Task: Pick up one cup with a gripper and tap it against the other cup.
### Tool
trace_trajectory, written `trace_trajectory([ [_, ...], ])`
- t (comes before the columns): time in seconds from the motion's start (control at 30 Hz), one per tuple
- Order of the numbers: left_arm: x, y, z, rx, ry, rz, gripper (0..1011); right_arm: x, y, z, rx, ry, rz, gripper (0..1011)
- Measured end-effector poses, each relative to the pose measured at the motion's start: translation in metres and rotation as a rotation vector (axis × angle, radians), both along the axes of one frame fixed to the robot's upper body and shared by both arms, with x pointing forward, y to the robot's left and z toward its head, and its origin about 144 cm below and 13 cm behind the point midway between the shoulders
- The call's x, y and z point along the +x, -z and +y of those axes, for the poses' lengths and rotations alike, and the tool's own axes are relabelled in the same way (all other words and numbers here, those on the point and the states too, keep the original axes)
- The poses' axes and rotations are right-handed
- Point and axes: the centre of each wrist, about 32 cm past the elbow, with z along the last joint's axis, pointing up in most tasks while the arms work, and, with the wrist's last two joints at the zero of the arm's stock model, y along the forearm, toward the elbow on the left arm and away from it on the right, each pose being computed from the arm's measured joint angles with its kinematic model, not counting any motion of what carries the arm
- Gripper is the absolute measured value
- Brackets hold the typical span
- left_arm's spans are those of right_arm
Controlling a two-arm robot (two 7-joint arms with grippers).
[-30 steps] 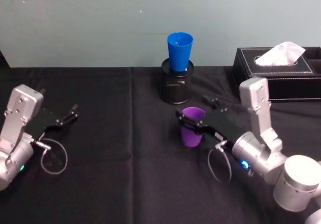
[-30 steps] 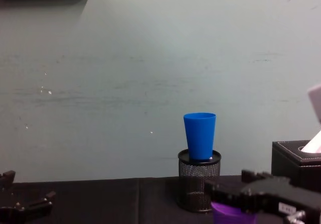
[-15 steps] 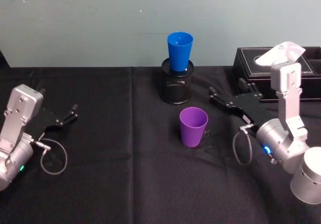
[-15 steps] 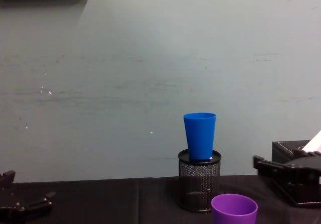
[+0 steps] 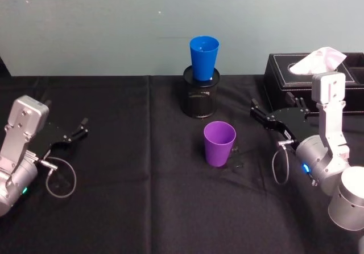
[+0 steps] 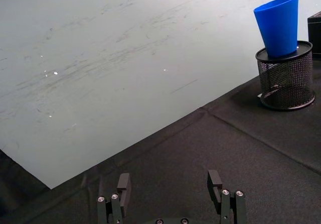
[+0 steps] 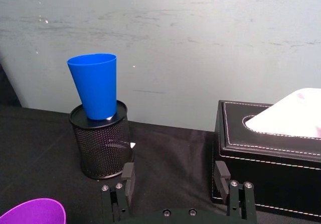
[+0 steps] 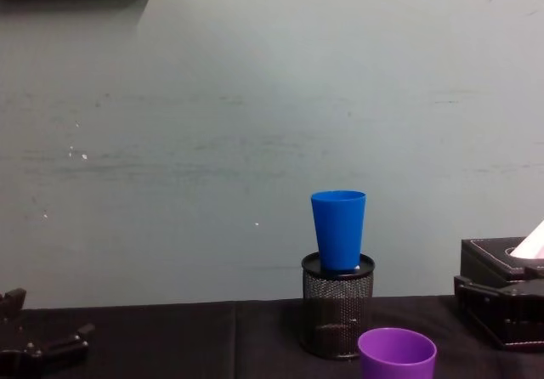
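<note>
Plainly, nothing in the layout shows the tap as done or under way: the purple cup (image 5: 219, 143) stands upright on the black tablecloth (image 5: 142, 208), mouth up, with no gripper touching it. The blue cup (image 5: 203, 57) sits well apart from it toward the wall, its narrow base resting in the top of the black mesh holder (image 5: 200, 99), standing upright. The right gripper (image 5: 276, 116) hovers off to the right of the purple cup, near the black tissue box (image 5: 335, 86), with its jaws spread wide and holding nothing; its wrist view shows the two fingers (image 7: 128, 176) parted with bare cloth between them and just an edge of the purple rim at a corner. The left gripper (image 5: 74, 133) lies idle at the far left of the table, also open and empty. As for what is left, I judge that a cup would have to be grasped, lifted and brought across to the other one. Whether a tap has already taken place cannot be read from how things lie; the cups may simply be untouched.
</note>
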Motion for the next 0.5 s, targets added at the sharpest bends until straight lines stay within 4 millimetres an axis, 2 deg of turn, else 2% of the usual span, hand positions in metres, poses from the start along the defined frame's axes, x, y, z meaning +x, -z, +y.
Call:
trace_trajectory([
  [0.5,0.0,0.0,0.0,0.0,0.0,0.0,1000,-0.0004,-0.0009,0.0,-0.002,-0.001,-0.003,1000],
])
